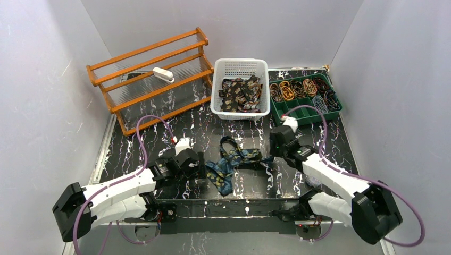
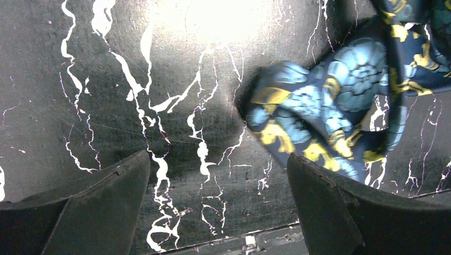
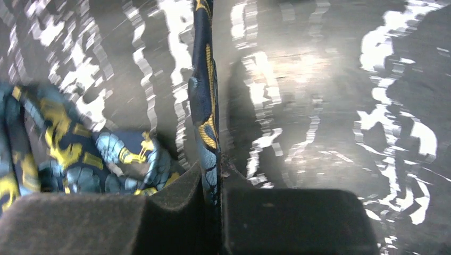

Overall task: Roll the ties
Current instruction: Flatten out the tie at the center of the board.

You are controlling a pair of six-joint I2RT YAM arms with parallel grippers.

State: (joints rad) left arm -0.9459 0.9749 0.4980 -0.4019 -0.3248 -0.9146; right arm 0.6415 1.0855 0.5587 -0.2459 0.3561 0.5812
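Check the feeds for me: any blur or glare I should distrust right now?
Right wrist: smeared throughout, the tabletop veins streak, though the blue tie pinched in the right gripper is readable. Left wrist: sharp, with a blown-out glare patch at top centre. Top external: evenly lit, crisp.

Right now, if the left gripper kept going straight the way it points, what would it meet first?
Probably the bare black tabletop: the open left gripper aims at it with nothing between. The bunched end of the blue tie lies close beside that line and might be brushed; depth is unclear.
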